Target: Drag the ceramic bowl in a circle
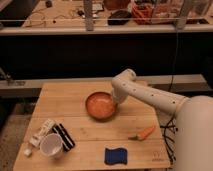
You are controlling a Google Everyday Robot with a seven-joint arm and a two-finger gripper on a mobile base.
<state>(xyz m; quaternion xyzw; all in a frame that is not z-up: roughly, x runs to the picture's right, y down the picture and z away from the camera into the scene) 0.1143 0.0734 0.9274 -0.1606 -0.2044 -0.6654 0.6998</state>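
The ceramic bowl [101,105] is round, shallow, glossy orange-brown with a darker rim. It sits near the middle of the wooden table [60,97]. My white arm reaches in from the right, and the gripper [117,100] is down at the bowl's right rim, hidden behind the wrist. The smaller white cup [51,145] stands at the front left, apart from the bowl.
A carrot [143,133] lies at the front right. A blue sponge [115,155] lies at the front edge. A white packet [41,132] and a black striped item [63,136] lie by the cup. A light counter with clutter runs behind the table.
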